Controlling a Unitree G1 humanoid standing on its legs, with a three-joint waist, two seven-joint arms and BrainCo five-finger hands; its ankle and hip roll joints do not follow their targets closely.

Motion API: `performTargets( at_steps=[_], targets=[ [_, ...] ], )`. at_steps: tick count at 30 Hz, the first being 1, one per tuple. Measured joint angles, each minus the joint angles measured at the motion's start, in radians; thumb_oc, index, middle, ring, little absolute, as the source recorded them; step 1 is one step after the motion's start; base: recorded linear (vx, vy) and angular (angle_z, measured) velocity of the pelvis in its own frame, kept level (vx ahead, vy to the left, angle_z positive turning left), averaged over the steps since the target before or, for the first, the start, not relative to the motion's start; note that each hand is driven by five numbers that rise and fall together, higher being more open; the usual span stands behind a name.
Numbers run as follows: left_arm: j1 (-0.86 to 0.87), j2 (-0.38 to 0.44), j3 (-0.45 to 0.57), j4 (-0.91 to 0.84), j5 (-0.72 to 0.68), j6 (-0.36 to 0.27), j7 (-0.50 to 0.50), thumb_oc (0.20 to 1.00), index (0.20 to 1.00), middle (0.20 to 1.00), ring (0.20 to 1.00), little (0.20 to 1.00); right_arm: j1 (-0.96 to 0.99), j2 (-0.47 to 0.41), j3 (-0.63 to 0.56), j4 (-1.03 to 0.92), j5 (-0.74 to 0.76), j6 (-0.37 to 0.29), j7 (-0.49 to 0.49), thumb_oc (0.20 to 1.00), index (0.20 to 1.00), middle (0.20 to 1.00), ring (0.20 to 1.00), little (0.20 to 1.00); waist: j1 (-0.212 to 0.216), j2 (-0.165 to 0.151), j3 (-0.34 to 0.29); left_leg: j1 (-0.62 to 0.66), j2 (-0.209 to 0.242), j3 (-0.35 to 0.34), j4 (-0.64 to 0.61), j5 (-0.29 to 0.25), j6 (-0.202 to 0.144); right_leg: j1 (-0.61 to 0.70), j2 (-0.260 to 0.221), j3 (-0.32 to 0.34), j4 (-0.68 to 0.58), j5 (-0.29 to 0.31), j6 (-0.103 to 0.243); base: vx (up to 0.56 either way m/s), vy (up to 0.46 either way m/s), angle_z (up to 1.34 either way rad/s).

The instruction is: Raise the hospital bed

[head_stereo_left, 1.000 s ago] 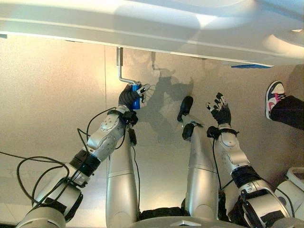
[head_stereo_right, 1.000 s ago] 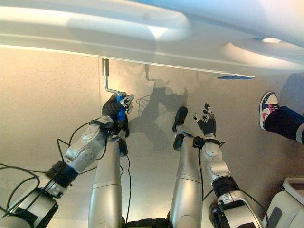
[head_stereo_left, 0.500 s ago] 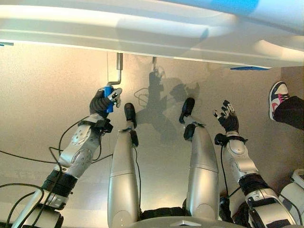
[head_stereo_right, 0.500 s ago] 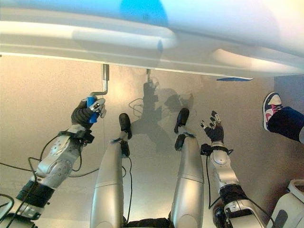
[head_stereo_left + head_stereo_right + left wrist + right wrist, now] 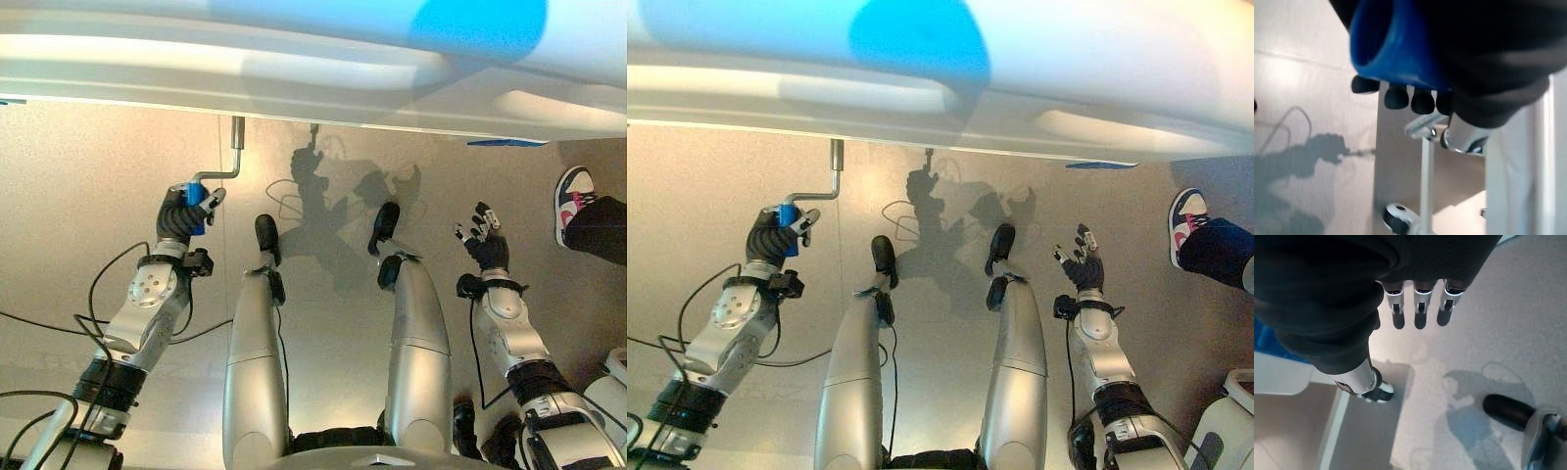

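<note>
Eye views: the bed [image 5: 294, 78] spans the top, its crank [image 5: 227, 162] hanging below the edge. The left hand [image 5: 181, 213] is curled round the blue handle [image 5: 195, 196]; the right hand [image 5: 484, 245] hovers with fingers spread, near a person's shoe [image 5: 571, 196].

Left wrist view: fingertips [image 5: 1397, 97] wrap the handle; a bed caster [image 5: 1398, 219] shows.

Right wrist view: straight fingers [image 5: 1419, 308] over bare floor [image 5: 1488, 333].

I see bare floor [image 5: 88, 196] around the crank [image 5: 223, 166]; the bed frame [image 5: 294, 88] blocks above, a person's shoe [image 5: 571, 196] far right.
</note>
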Motion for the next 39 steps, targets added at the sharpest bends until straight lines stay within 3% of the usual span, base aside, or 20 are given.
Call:
performTargets(
  at_steps=[8, 11, 24, 33, 39],
  targets=[
    [-0.033, 0.026, 0.007, 0.097, 0.321, 0.0, 0.086, 0.2, 0.2, 0.2, 0.2, 0.2, -0.001, -0.003, -0.03, -0.002, 0.0, -0.003, 0.002, 1.0, 1.0, 1.0, 1.0, 1.0, 0.005, 0.002, 0.0, -0.011, 0.009, 0.012, 0.0, -0.004, -0.004, -0.006, 0.014, 0.007, -0.039, 0.013, 0.005, 0.02, 0.072, -0.06],
    [-0.067, 0.017, 0.008, 0.169, 0.373, -0.003, 0.117, 0.2, 0.2, 0.2, 0.2, 0.2, -0.004, -0.015, -0.041, -0.004, 0.0, -0.008, -0.003, 1.0, 1.0, 1.0, 1.0, 1.0, 0.009, 0.011, 0.0, -0.028, 0.016, 0.024, 0.001, -0.004, -0.004, -0.02, 0.021, 0.014, -0.057, 0.031, 0.008, 0.01, 0.055, -0.11],
    [-0.246, -0.029, -0.002, 0.447, 0.433, 0.028, 0.156, 0.2, 0.2, 0.2, 0.2, 0.2, -0.022, -0.027, -0.035, -0.002, 0.001, -0.024, -0.021, 1.0, 1.0, 1.0, 1.0, 1.0, -0.002, 0.017, -0.003, -0.068, 0.024, 0.027, 0.023, -0.009, 0.004, -0.049, 0.037, 0.027, -0.084, 0.056, 0.003, 0.01, 0.022, -0.04],
    [-0.435, -0.059, -0.089, 0.683, 0.476, 0.072, 0.197, 0.2, 0.2, 0.2, 0.2, 0.2, -0.038, -0.044, -0.029, -0.004, 0.008, -0.03, -0.025, 1.0, 1.0, 1.0, 1.0, 1.0, -0.007, 0.016, -0.003, -0.131, 0.033, 0.023, 0.073, -0.019, 0.014, -0.085, 0.049, 0.03, -0.084, 0.077, 0.008, 0.0, -0.002, -0.02],
    [-0.535, -0.07, -0.13, 0.815, 0.505, 0.103, 0.197, 0.2, 0.2, 0.2, 0.2, 0.2, -0.06, -0.05, 0.009, -0.004, 0.014, -0.044, -0.026, 1.0, 1.0, 1.0, 1.0, 1.0, -0.051, 0.013, -0.004, -0.181, 0.038, 0.022, 0.114, -0.03, 0.025, -0.116, 0.054, 0.032, -0.083, 0.086, 0.013, 0.0, -0.005, -0.02]
  ],
)
